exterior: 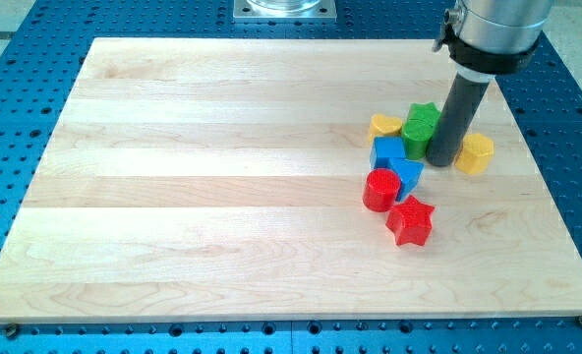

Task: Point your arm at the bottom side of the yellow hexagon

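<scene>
Eight small blocks lie together on the right part of the wooden bench (222, 177), and my tip (441, 163) stands among them. I carry no gripper that could open or close, only a straight dark rod, so I can only push and point. The yellow hexagon (475, 153) lies just beside my tip, on the view's right of it, near or maybe touching; I cannot tell which. On the other side of the rod stand two green blocks (421, 126), with a second yellow block (385, 125) further to the view's left. Below them are the blue blocks (396, 161), a red cylinder (379, 190) and a red star (410, 219). I judge that my tip is now at the left side of the hexagon, not at its bottom side. To point there I must probably go a little toward the view's bottom and right, and slowly, because the blocks are crowded and one careless slide can push the hexagon away.
</scene>
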